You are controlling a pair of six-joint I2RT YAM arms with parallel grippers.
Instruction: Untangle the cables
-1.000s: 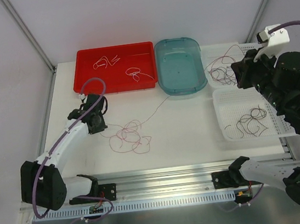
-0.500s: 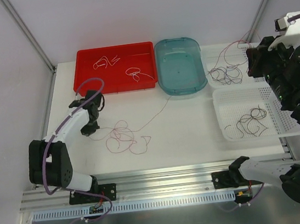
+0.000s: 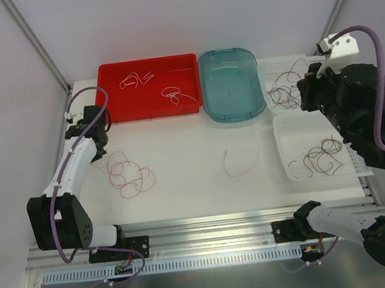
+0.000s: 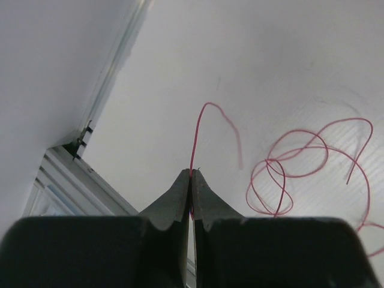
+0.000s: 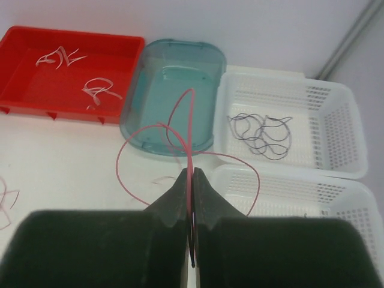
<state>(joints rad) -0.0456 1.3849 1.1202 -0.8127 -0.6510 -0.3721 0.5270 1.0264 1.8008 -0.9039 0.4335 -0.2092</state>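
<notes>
A tangle of thin dark red cable loops (image 3: 130, 175) lies on the white table at the left. My left gripper (image 3: 96, 132) is just beyond it, shut on one red strand (image 4: 193, 141) that rises from the fingertips (image 4: 191, 175); the loops (image 4: 300, 162) lie to its right. My right gripper (image 3: 306, 98) hovers over the far white basket, shut on another red cable (image 5: 189, 129) that curls in loops (image 3: 284, 76). The end of that cable hangs mid-table. Black cables lie in both baskets (image 3: 289, 94) (image 3: 323, 155). White cables (image 3: 172, 93) lie in the red tray.
A red tray (image 3: 113, 105) stands at the back left, with a teal tub (image 3: 235, 113) beside it. Two white baskets (image 3: 283, 128) stand at the right. A metal frame post (image 3: 37, 44) rises at the back left, and a rail (image 3: 211, 230) runs along the near edge.
My left gripper moved left and back, dragging the red tangle leftward. The long strand toward the tub came free; the end of my right gripper's red cable now hangs mid-table. My right gripper shifted back left.
</notes>
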